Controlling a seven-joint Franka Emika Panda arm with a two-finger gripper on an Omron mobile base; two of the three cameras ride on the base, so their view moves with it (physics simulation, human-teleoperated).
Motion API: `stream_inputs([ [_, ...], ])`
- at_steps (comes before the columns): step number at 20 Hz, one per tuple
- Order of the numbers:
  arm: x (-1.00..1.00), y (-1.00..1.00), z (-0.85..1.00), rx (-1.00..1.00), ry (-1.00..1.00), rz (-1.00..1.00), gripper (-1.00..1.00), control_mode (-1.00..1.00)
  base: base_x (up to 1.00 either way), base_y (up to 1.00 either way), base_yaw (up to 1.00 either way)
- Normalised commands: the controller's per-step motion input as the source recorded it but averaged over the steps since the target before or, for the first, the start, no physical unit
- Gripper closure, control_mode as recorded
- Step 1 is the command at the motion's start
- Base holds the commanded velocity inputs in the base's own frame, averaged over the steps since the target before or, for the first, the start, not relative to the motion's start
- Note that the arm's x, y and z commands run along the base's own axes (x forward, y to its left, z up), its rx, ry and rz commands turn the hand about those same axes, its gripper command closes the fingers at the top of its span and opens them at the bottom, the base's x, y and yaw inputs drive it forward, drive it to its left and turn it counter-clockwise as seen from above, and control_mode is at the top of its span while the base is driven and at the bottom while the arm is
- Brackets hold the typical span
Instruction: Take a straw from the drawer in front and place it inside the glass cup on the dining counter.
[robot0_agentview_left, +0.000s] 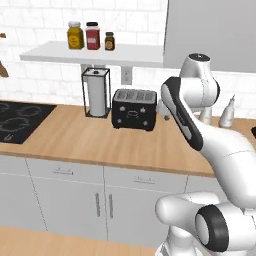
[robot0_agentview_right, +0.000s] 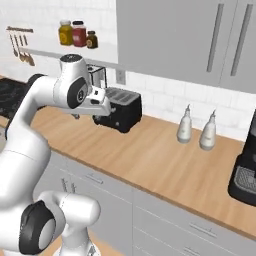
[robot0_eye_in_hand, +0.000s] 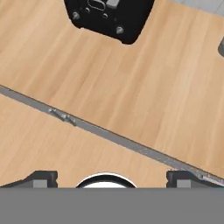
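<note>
Now closed drawer (robot0_eye_in_hand: 61, 116) beyond wide-spread fingers (robot0_eye_in_hand: 43, 178), apart

Grey-fronted drawer (robot0_agentview_left: 145, 181), fully closed.

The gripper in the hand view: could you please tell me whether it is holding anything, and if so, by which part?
Nothing is held. The gripper is open, its fingertips wide apart above the floor in front of the counter.

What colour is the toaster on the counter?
Black; the toaster shows best in the left base view.
</note>
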Motion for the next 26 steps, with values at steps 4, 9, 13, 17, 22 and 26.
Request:
stream_inputs([
  [4, 0.00, 0.00, 0.00, 0.00, 0.00, 0.00, -1.00, 1.00, 0.02, -0.73, 0.59],
  [9, 0.00, 0.00, 0.00, 0.00, 0.00, 0.00, -1.00, 1.00, 0.00, -0.68, 0.56],
  [13, 0.00, 0.00, 0.00, 0.00, 0.00, 0.00, -1.00, 1.00, -0.03, -0.65, 0.49],
  [17, 0.00, 0.00, 0.00, 0.00, 0.00, 0.00, -1.00, 1.00, -0.10, -0.63, 0.38],
  [22, 0.00, 0.00, 0.00, 0.00, 0.00, 0.00, -1.00, 1.00, -0.23, -0.53, 0.23],
  [26, 0.00, 0.00, 0.00, 0.00, 0.00, 0.00, -1.00, 1.00, -0.01, -0.50, 0.13],
])
